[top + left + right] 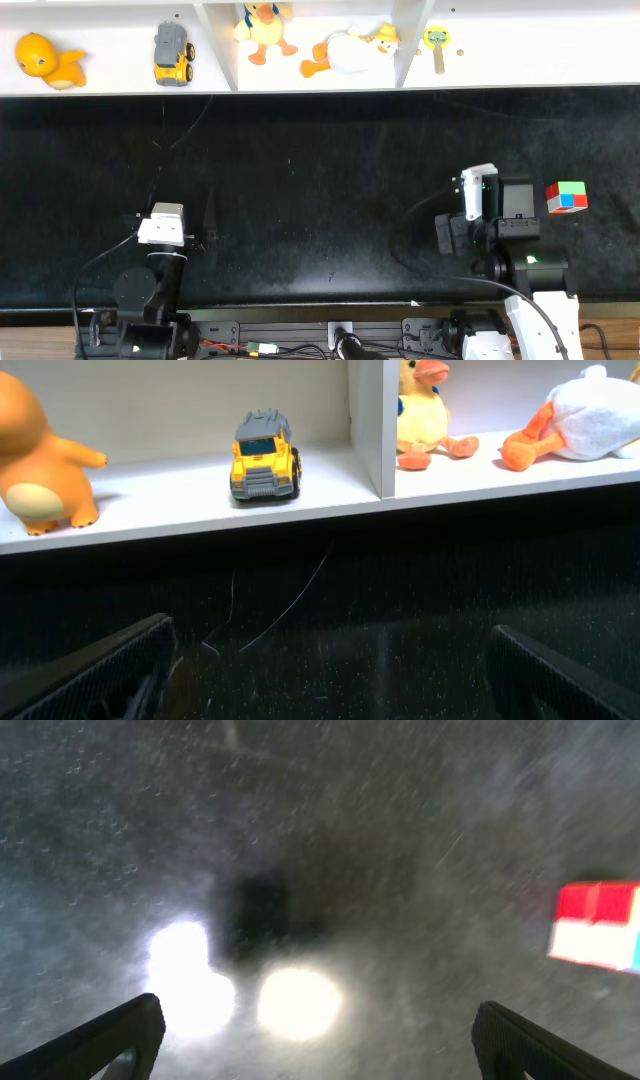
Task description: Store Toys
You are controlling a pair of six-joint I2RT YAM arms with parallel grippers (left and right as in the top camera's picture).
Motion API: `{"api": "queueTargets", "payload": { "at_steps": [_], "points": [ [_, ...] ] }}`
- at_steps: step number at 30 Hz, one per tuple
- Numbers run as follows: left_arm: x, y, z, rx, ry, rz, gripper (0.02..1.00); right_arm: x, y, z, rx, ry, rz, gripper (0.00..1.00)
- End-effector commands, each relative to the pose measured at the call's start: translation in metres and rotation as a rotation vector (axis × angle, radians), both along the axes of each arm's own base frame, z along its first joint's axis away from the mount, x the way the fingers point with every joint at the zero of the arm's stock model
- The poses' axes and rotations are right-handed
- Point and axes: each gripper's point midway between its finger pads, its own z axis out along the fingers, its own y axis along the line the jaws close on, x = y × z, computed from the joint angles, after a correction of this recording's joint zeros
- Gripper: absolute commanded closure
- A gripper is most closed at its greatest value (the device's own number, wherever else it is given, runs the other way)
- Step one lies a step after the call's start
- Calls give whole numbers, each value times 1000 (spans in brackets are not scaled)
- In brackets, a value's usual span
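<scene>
Presently one item remained unstored: a small cube (pixel 566 197) with red, green, blue and white panels, sitting on the black mat (pixel 320 180) near its right edge, just beside the right arm and well apart from the shelf (pixel 320 82). Handling, as judged: light, rigid plastic, not fragile, with smooth flat faces that could slip under a skewed pinch. If its layers turn, an off-centre squeeze might twist them. Best hold: two opposite flat faces, fingers square to them and low enough to span the middle. In the right wrist view the cube (pixel 598 925) lay off to one side of the right gripper (pixel 315 1020), which faced the mat with its fingers spread wide and nothing between them, so it would need shifting sideways over the cube first. The left gripper (pixel 330 630) was raised well above the mat facing the shelf, fingers likewise wide apart and empty. Already shelved: an orange figure (pixel 48 58) and a yellow truck (pixel 172 53) in the left compartment, two plush ducks (pixel 265 28) in the middle, and a small toy on a stick (pixel 438 44) in the right.
</scene>
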Motion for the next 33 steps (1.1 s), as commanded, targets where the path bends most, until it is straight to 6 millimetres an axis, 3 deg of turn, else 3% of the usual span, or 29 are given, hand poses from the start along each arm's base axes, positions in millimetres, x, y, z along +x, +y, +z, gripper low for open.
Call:
{"api": "queueTargets", "payload": {
  "at_steps": [1, 7, 12, 19, 33],
  "points": [
    [0, -1, 0, 16, -4, -7, 23, 4, -32, 9, -125, -14, 43, 3],
    [0, -1, 0, 16, -4, -7, 20, -5, -70, 8, -72, -16, -14, 7],
    [0, -1, 0, 16, -4, -7, 20, -16, -117, 11, -72, 16, -111, 3],
    [0, -1, 0, 16, -4, -7, 20, -13, -166, 20, -8, 1, -156, 3],
    [0, -1, 0, 16, -4, -7, 20, -22, -231, -19, 50, 39, -160, 5]
  ]
}}
